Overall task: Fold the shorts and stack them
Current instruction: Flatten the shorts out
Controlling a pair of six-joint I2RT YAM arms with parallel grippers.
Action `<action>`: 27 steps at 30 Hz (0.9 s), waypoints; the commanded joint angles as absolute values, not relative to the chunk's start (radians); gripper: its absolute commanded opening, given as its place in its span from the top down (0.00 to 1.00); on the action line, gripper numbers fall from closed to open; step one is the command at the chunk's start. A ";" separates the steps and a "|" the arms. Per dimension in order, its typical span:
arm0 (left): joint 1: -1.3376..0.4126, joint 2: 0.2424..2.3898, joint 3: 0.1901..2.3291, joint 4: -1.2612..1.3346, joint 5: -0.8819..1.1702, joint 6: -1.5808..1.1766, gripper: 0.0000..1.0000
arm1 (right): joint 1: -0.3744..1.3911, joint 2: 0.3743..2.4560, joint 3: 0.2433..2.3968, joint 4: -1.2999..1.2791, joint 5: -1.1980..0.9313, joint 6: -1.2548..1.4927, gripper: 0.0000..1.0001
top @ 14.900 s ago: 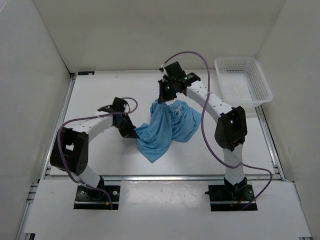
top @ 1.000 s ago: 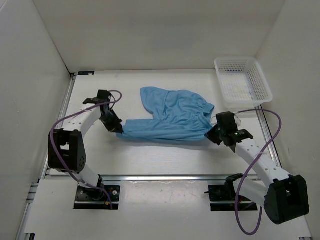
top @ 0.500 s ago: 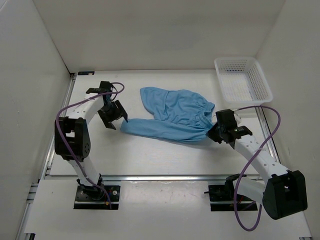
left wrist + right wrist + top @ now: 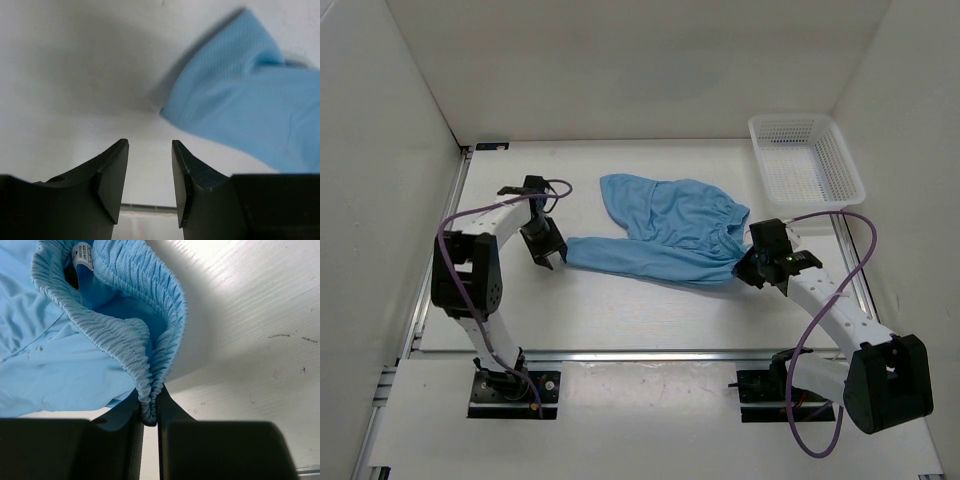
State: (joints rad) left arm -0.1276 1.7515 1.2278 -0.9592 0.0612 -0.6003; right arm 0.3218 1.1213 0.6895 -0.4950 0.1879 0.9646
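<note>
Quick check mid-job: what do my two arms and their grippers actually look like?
The left arm and right arm both have white links with black joint housings. A purple cable loops along each. The left gripper and right gripper have plain black tapered fingers with no visible markings.

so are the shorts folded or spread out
Spread out, not folded: the shorts lie stretched out with both legs splayed apart. The right gripper pinches the waistband; the left gripper is open beside a leg hem.

The black two-finger left gripper hangs low, jaws parted and empty. The black right gripper pinches the light sky-blue fabric shorts
</note>
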 commanded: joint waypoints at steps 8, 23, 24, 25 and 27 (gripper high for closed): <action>-0.132 1.894 1.379 -0.905 -0.002 -0.578 0.84 | 0.318 1.103 0.683 -0.509 0.195 0.942 1.00; -0.132 1.818 1.391 -0.953 0.060 -0.548 0.34 | 0.318 1.132 0.683 -0.500 0.186 0.942 1.00; -0.132 1.818 1.359 -0.922 0.139 -0.517 0.26 | 0.318 1.132 0.683 -0.500 0.186 0.942 1.00; -0.132 1.831 1.344 -0.911 0.167 -0.508 0.22 | 0.318 1.132 0.683 -0.500 0.186 0.942 1.00; -0.132 1.855 1.319 -0.898 0.181 -0.508 0.22 | 0.318 1.132 0.683 -0.491 0.176 0.942 1.00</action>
State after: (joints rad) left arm -0.1276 1.8771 1.3563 -0.9268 0.0872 -0.5411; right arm 0.3218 1.1275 0.6891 -0.4992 0.1829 0.9596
